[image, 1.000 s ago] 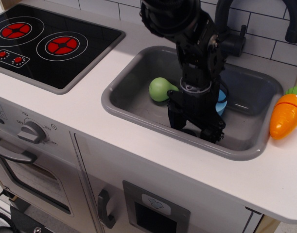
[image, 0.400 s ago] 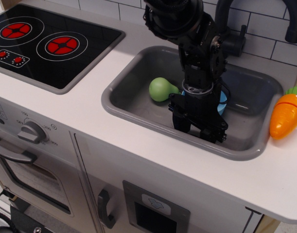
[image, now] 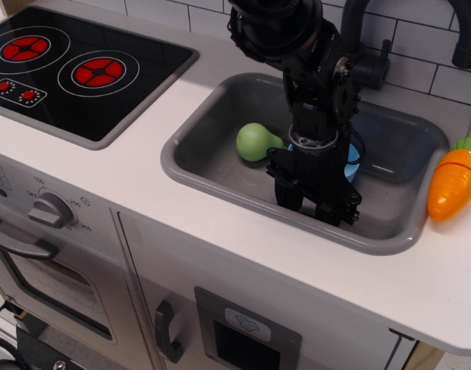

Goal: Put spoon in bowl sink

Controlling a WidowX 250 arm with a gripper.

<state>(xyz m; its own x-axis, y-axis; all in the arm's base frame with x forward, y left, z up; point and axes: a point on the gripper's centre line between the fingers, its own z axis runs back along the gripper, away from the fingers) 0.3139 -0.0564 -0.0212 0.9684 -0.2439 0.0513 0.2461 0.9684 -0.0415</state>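
Observation:
My black gripper [image: 314, 206] points down inside the grey sink [image: 196, 166], low over the floor near the front wall. Its two fingers [image: 287, 193] stand apart, so it looks open; what lies between them is hidden by the arm. The spoon does not show in this view. The light-blue bowl [image: 351, 160] sits on the sink floor right behind the gripper, and only its right edge shows past the arm. A green pear [image: 254, 142] lies in the sink just left of the gripper.
A black faucet [image: 374, 46] stands behind the sink. An orange toy carrot [image: 453, 182] lies on the counter at the sink's right rim. A black stove top [image: 73, 65] with red burners is at the left.
The gripper has shifted slightly down and its fingers have come a little closer together. The pear, bowl and carrot have not moved.

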